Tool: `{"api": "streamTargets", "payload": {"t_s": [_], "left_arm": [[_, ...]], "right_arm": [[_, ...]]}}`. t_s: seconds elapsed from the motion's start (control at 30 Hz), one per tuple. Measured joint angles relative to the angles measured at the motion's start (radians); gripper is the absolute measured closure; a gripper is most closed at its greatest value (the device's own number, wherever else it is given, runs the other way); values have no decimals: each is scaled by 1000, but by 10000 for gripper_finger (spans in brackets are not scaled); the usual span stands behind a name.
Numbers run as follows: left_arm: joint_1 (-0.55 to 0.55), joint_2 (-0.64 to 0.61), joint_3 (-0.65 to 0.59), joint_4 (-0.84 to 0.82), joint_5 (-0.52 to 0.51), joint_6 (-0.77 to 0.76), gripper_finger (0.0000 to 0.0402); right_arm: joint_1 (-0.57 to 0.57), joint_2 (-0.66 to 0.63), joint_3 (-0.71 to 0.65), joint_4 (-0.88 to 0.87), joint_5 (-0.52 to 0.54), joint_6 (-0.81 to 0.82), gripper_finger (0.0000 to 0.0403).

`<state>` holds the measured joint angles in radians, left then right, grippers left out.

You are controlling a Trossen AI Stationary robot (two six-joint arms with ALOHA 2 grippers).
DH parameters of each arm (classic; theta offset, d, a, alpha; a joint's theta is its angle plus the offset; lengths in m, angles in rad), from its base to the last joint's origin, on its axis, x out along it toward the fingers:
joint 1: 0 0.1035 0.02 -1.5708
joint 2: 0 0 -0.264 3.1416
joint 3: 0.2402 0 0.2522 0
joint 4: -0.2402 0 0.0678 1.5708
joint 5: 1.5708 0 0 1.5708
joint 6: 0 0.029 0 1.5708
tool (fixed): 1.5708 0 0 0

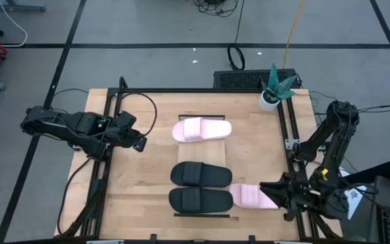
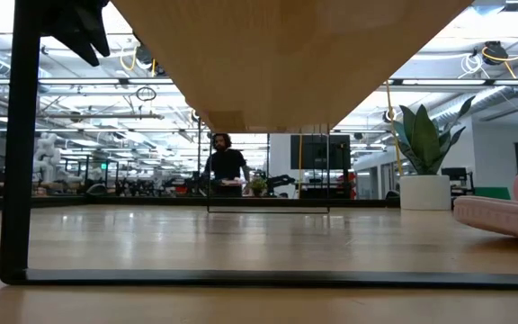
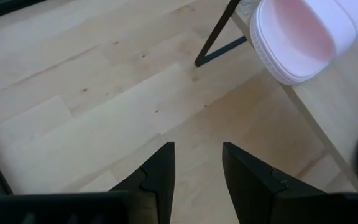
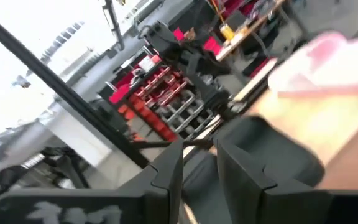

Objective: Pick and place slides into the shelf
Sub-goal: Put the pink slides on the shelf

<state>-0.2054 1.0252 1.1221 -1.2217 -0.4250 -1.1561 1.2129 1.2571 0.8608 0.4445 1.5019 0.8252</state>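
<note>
- High view: left gripper [image 1: 139, 143] parked at middle left of the tabletop, off the shelf [image 1: 202, 152], fingers spread and empty.
- Three slides on the shelf already: shelved pink slide [image 1: 202, 129] at its upper end, upper black slide [image 1: 200, 174] and lower black slide [image 1: 200, 199] below it.
- Loose pink slide [image 1: 252, 196] at lower right, off the shelf, one end right against the lower black slide.
- Right gripper [image 1: 274, 186] above the loose slide's other end. Judged step: drawing back, high above this last slide.
- Best grip likely across the strap or a side rim. Advisable to lift clear before moving, so as not to shove the black neighbour.
- Free room on the shelf between the shelved pink slide and the upper black slide. Probably the place to set it down, laid crosswise like the rest.
- Low view: shelf [image 2: 286, 54] overhead, loose pink slide [image 2: 511, 211] flat on the tabletop at far right. Left gripper's fingers at upper left.
- Left wrist view: left gripper [image 3: 197, 168] apart over bare wood, shelved pink slide [image 3: 297, 37] at upper right.
- Right wrist view: right gripper [image 4: 197, 168] narrowly parted, nothing between the fingers; shelved pink slide [image 4: 328, 62] at upper right. Worth centring on the loose slide before closing.
</note>
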Motion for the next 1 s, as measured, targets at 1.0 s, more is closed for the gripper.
{"api": "streamTargets", "payload": {"t_s": [1.0], "left_arm": [[0, 0, 0, -1, 4, 30, 272]], "right_arm": [[116, -100, -344, 443, 69, 49, 316]]}}
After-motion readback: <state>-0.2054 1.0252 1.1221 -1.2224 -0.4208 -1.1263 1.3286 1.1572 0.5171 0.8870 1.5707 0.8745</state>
